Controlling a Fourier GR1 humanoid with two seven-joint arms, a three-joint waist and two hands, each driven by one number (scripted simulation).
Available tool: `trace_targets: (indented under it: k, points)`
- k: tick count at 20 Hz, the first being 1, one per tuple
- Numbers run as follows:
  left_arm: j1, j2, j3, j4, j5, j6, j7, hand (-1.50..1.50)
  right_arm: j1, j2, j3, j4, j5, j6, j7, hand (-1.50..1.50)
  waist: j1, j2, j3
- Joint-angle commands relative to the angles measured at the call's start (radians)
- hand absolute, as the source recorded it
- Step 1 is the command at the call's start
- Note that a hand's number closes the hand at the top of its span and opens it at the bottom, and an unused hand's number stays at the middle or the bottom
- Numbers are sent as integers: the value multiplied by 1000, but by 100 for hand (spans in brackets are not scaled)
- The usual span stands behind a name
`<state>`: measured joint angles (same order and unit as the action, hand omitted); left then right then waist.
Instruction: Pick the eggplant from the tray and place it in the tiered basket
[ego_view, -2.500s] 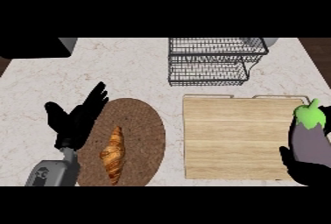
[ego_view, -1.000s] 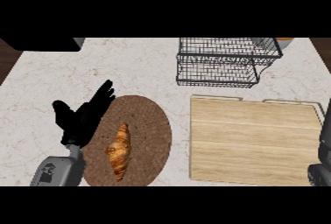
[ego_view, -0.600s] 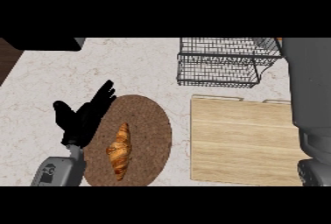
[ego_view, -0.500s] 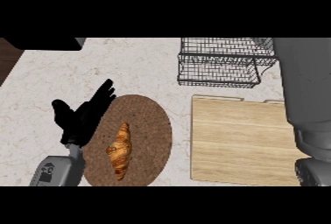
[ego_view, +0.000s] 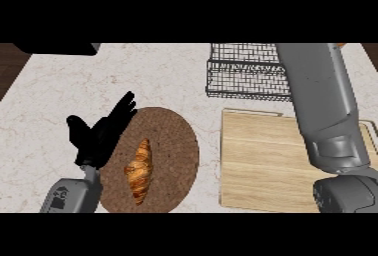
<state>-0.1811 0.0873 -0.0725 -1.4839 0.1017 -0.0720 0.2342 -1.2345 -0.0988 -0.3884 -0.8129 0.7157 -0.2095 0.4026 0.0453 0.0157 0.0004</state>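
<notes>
Right forearm (ego_view: 325, 115) over right side of tiered basket (ego_view: 244, 75), left side open

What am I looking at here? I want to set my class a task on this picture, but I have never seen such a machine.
The camera sits in a robot's head, looking down at a kitchen counter. The grey tubes are its forearms. The black left hand rests open beside a round brown plate with a croissant on it. The right forearm lies across a wooden tray and up past a wire basket. The right hand is beyond the top edge, so what it holds cannot be seen. No eggplant shows.
</notes>
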Motion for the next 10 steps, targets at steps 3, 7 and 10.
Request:
trace_targets:
  k: [3,7,10]
  points:
    - [-68,-13,5,22,-19,28,28,0,-121,25,-31,193,-47,-116,-169,-150,4,2,-1]
    - [15,-3,5,-10,-3,4,7,0,-124,11,-60,222,-63,-234,-284,-150,2,-2,-1]
    - [-28,-8,5,-14,-2,5,20,0,-178,-63,-83,268,-44,-302,-261,-150,2,1,-1]
